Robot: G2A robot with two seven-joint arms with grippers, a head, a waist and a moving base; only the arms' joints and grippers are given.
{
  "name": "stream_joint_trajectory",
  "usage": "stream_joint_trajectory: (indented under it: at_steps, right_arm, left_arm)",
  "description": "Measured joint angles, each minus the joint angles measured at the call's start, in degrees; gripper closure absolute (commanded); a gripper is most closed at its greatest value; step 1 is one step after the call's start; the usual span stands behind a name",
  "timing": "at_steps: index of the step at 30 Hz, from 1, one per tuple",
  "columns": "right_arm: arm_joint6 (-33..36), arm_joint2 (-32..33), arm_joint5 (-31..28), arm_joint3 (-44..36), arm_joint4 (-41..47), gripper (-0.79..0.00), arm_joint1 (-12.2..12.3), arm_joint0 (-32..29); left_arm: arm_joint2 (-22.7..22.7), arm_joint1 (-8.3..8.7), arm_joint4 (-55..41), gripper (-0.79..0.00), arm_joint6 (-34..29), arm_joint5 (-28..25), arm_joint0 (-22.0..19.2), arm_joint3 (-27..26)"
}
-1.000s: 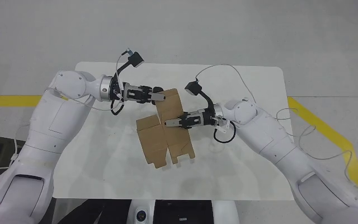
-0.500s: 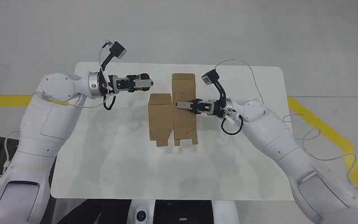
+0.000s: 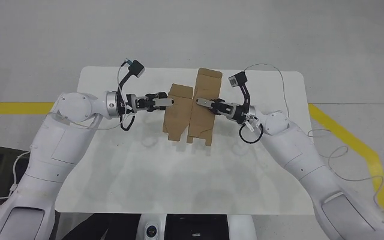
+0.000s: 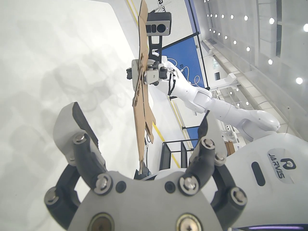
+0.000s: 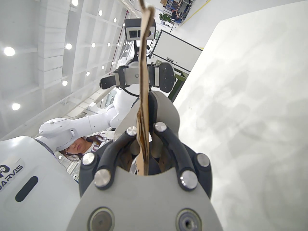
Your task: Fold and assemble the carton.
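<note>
Above the table hangs one carton, a single flattened brown cardboard blank, with two tools at it, one on each side.

Left of the carton, the left tool points toward it with its two fingers spread wide and gripping nothing. The left wrist view shows the cardboard edge-on, beyond the fingertips. From above, the tips seem to reach the carton's left edge, so whether they touch it cannot be told.

The carton itself is broad face up and clear of the table. It has two long panels side by side, a fold line between them and short flaps at both ends. Its right panel reaches farther back than its left.

Right of the fold line, the right tool is pressed together on the carton, pinching the right panel. The right wrist view shows the cardboard running deep between its fingers. In that same view the carton's thin edge crosses in front of the left tool and leaves that tool's fingers in sight on either side.

Right of the carton, one pale cable arcs over the table from the right wrist. Beyond the table on the carton's left and right runs a yellow floor line.
</note>
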Motion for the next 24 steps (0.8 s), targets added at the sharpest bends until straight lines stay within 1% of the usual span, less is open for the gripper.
stream_joint_trajectory:
  at_steps: [11, 14, 15, 16, 17, 18, 19, 24]
  right_arm:
    - [-0.7, 3.4, 0.7, -2.0, -1.7, 0.0, 0.2, -2.6]
    - [-0.9, 4.1, 0.8, -2.2, -2.1, 0.0, 0.2, -3.0]
    - [-1.0, 4.2, 0.8, -2.3, -2.2, 0.0, 0.1, -3.1]
    - [-1.0, 4.4, 0.9, -2.3, -2.3, 0.0, 0.1, -3.2]
    - [-1.0, 4.5, 1.0, -2.4, -2.5, 0.0, 0.0, -3.3]
    - [-1.0, 4.7, 1.0, -2.5, -2.6, 0.0, 0.0, -3.4]
    - [-1.0, 4.8, 1.1, -2.5, -2.8, 0.0, 0.0, -3.5]
    - [-1.0, 5.3, 1.3, -2.7, -3.3, 0.0, -0.3, -3.8]
  left_arm:
    - [1.8, -0.46, 2.4, -0.785, 0.7, 0.5, 1.2, -2.0]
    - [2.4, -0.61, 2.9, -0.582, 0.7, 0.6, 1.5, -2.5]
    - [2.5, -0.66, 3.0, -0.369, 0.7, 0.7, 1.6, -2.6]
    - [2.7, -0.71, 3.1, -0.32, 0.7, 0.7, 1.6, -2.6]
    - [2.9, -0.77, 3.3, -0.243, 0.7, 0.9, 1.7, -2.7]
    - [3.0, -0.82, 3.4, -0.08, 0.8, 1.0, 1.7, -2.7]
    - [3.2, -0.87, 3.6, 0.0, 0.9, 1.1, 1.7, -2.7]
    - [3.7, -1.11, 3.9, 0.0, 0.9, 1.4, 1.6, -2.8]
